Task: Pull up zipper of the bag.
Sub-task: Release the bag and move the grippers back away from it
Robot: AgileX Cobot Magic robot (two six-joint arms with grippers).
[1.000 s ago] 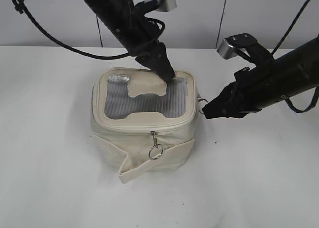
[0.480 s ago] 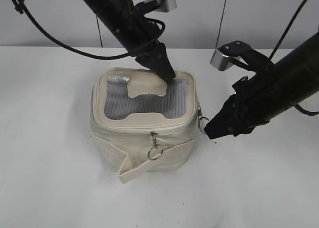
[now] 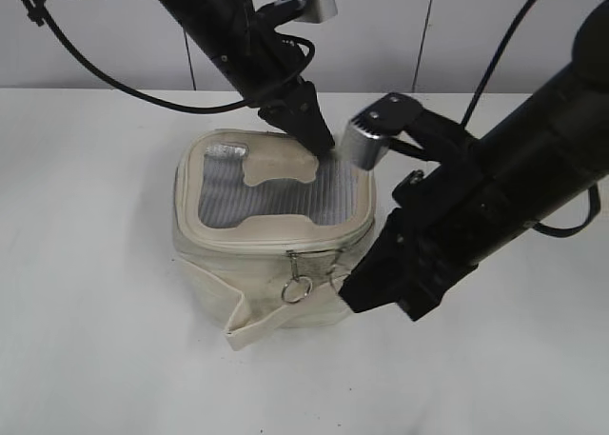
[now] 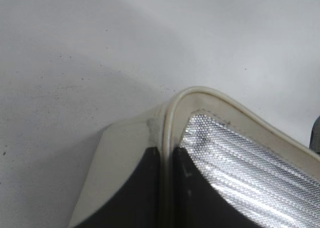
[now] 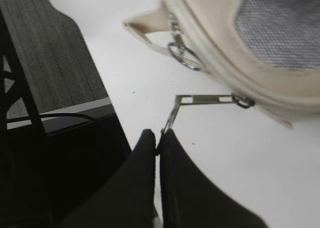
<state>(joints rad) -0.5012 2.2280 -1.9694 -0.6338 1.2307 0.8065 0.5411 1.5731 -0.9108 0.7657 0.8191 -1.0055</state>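
Cream bag near the tabletop's middle, toward the far edge. Left gripper pinching the rim of the mesh lid at its far side. Right gripper low at the bag's front right corner, just beside a ringed zipper pull.

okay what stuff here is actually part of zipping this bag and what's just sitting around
Part of the job:
- bag
- zipper
- pull pinched by the right pincer
- left pincer gripping the lid's rim

Just there:
- second ringed pull, hanging at the front
- loose strap
- table
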